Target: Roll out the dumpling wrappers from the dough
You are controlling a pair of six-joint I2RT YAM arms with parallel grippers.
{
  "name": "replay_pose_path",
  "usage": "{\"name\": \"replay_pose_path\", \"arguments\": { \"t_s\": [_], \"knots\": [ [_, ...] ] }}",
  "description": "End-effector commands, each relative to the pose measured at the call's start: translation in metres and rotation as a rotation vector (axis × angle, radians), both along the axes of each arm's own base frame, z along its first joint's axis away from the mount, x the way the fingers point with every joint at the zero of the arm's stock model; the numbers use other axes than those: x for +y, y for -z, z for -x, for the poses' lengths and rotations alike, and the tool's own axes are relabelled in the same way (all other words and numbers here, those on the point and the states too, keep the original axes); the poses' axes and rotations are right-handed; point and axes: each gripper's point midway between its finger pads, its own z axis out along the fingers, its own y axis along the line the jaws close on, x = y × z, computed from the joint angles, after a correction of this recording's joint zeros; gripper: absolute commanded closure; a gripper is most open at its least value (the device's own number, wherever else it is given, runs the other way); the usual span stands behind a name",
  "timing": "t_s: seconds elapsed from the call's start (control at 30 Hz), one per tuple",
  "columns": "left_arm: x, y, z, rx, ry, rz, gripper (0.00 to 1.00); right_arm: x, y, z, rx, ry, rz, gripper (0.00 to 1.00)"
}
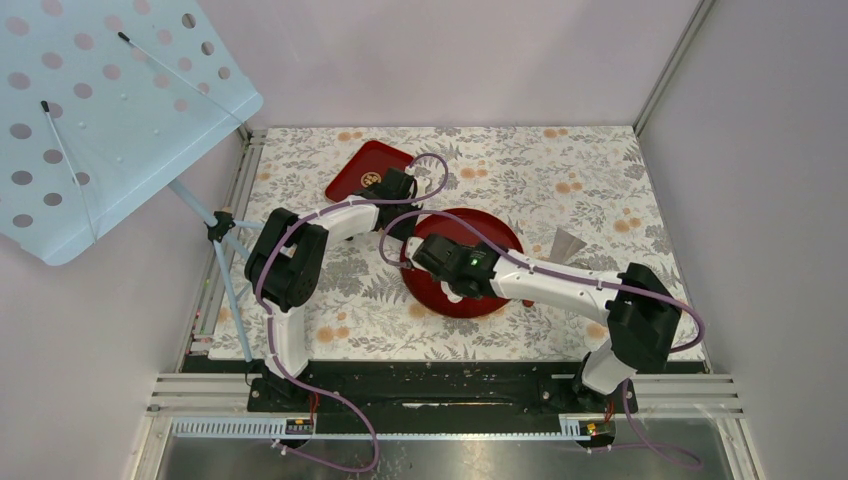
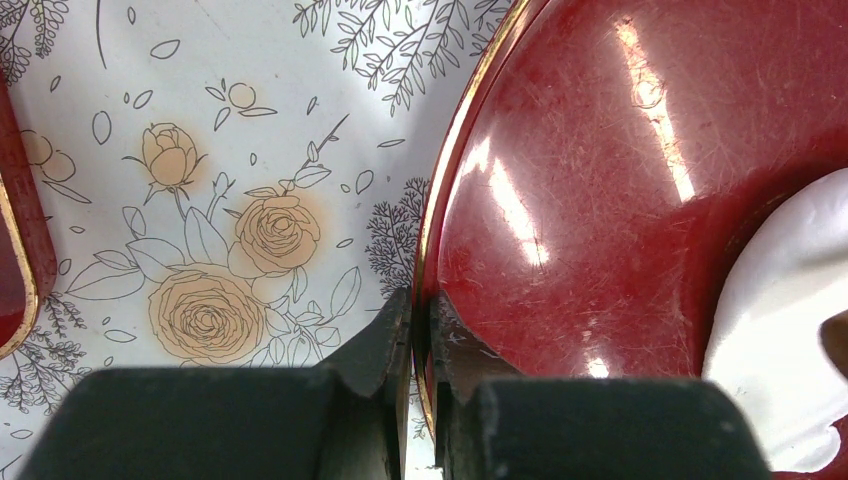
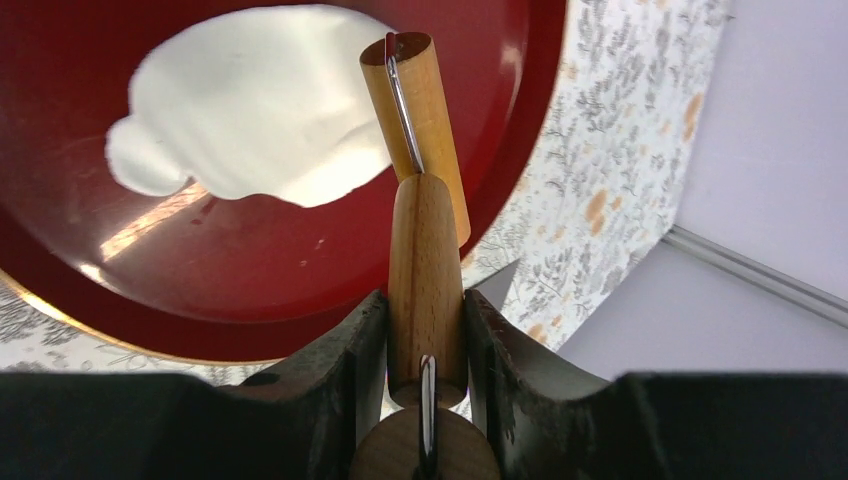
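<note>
**Rolling apparently under way.** The left gripper (image 2: 420,310) pinched the rim of the round red plate (image 2: 600,180) at the plate's nine o'clock. The right gripper (image 3: 425,330) clamped the handle of a wooden roller (image 3: 415,100). The dough (image 3: 260,100), a smooth, flattened, irregular white sheet, lay on the plate at the roller's ten o'clock. No separate wrappers showed; shaping them was left to do.

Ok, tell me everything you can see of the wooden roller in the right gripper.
The wooden roller is smooth pale-brown wood in three rounded pieces joined by thin metal rods: a handle, clamped in the right gripper, a tilted barrel ahead of it, and another piece at its near end. It reaches out over the round red plate, the barrel by the right edge of the white dough sheet. Whether it presses on the dough, I cannot tell.
</note>
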Motion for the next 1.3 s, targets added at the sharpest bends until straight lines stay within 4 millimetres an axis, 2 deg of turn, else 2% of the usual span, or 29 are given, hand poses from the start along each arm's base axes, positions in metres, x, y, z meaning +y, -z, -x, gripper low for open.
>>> {"name": "replay_pose_path", "arguments": {
  "t_s": [0.0, 0.27, 0.4, 0.5, 0.7, 0.8, 1.0, 1.27],
  "knots": [
    [0.011, 0.013, 0.009, 0.044, 0.011, -0.051, 1.0, 0.001, -0.035, -0.019, -0.133, 0.017, -0.019, 1.0],
    [0.011, 0.013, 0.009, 0.044, 0.011, -0.051, 1.0, 0.002, 0.041, 0.005, 0.066, -0.017, 0.043, 1.0],
    [0.012, 0.012, 0.009, 0.045, 0.009, -0.048, 1.0, -0.007, 0.074, 0.033, 0.194, -0.031, 0.073, 1.0],
    [0.012, 0.013, 0.008, 0.046, 0.009, -0.047, 1.0, -0.013, 0.087, 0.06, 0.31, -0.039, 0.075, 1.0],
    [0.011, 0.012, 0.008, 0.045, 0.009, -0.047, 1.0, -0.024, 0.093, 0.098, 0.482, -0.044, 0.07, 1.0],
    [0.012, 0.013, 0.008, 0.046, 0.009, -0.048, 1.0, -0.026, 0.093, 0.111, 0.538, -0.047, 0.068, 1.0],
    [0.012, 0.013, 0.008, 0.046, 0.009, -0.048, 1.0, -0.03, 0.093, 0.121, 0.573, -0.054, 0.083, 1.0],
    [0.012, 0.014, 0.008, 0.048, 0.007, -0.049, 1.0, -0.03, 0.083, 0.132, 0.612, -0.075, 0.083, 1.0]
  ]
}}
